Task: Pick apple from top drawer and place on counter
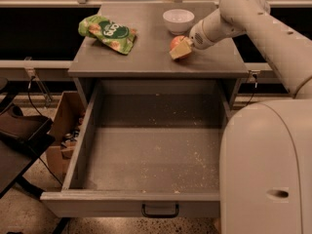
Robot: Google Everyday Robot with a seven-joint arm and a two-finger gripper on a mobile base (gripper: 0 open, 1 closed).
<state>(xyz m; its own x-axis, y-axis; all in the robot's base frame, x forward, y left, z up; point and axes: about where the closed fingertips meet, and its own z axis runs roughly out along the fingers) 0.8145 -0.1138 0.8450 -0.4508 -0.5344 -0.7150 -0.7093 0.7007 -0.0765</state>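
The claw (181, 50) pinches the apple (175, 41) low over the counter (146, 60), just in front of a white bowl (178, 19). A green snack bag (108, 32) lies well apart to one side. Below, the top drawer (151, 152) stands pulled out.

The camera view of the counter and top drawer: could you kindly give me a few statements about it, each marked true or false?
1. The top drawer is pulled open. True.
2. The apple lies in the top drawer. False: it is at the counter, in the gripper.
3. A white bowl stands on the counter behind the apple. True.
4. The green bag lies in the top drawer. False: it lies on the counter.
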